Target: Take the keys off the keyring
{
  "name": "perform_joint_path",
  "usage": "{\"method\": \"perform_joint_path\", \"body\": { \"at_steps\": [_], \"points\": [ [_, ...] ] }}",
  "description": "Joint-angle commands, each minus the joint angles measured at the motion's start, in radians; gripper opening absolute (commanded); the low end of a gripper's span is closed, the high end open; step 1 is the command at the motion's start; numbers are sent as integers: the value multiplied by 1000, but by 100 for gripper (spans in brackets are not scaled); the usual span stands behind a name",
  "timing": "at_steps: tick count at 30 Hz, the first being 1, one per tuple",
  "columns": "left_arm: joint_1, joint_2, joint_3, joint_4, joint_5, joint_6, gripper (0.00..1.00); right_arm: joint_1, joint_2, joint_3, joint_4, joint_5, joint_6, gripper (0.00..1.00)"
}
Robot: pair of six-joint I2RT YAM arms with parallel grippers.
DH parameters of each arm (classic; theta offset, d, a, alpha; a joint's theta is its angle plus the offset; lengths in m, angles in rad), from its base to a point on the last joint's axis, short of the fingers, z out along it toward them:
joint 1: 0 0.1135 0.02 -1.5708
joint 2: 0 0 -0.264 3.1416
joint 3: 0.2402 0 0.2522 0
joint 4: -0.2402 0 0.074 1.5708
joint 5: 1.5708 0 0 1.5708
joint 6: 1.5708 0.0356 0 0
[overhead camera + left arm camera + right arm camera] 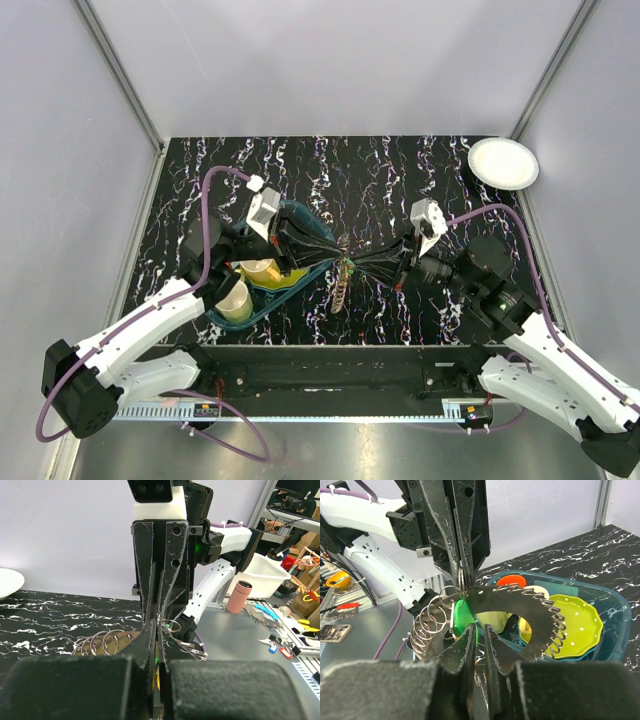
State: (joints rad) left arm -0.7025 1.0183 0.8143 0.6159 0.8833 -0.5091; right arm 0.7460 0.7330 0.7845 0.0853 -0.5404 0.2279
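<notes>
The keyring [530, 611] is a flat metal ring with several small wire rings [427, 625] strung along its rim. It hangs over the table's middle [343, 285]. My left gripper [461, 580] comes in from above in the right wrist view and is shut on the keyring's rim. My right gripper [479, 630] sits at the rim, its jaws a narrow gap apart with the rim visible between them. A green plastic piece [464, 622] hangs from a wire ring beside its left finger. In the left wrist view my left gripper [159, 625] is shut, with wire rings [107, 640] to its left.
A teal tray [312, 228] holding yellow dishes and cups [240, 298] lies under the left arm. A white plate [503, 162] sits at the table's far right corner. Grey walls stand on three sides.
</notes>
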Motion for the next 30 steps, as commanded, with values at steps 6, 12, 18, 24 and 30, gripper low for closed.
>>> {"method": "perform_joint_path", "body": {
  "at_steps": [6,12,18,24,30],
  "points": [
    [5,-11,13,84,14,35,0,-2,-57,68,17,63,36,24],
    [5,3,16,99,17,18,0,0,-8,99,62,33,80,25],
    [3,2,14,91,20,20,0,0,40,122,117,16,96,24],
    [5,2,14,93,17,21,0,0,85,118,133,14,91,19],
    [5,-11,19,67,-7,40,0,0,72,65,114,33,79,13]
  ]
}}
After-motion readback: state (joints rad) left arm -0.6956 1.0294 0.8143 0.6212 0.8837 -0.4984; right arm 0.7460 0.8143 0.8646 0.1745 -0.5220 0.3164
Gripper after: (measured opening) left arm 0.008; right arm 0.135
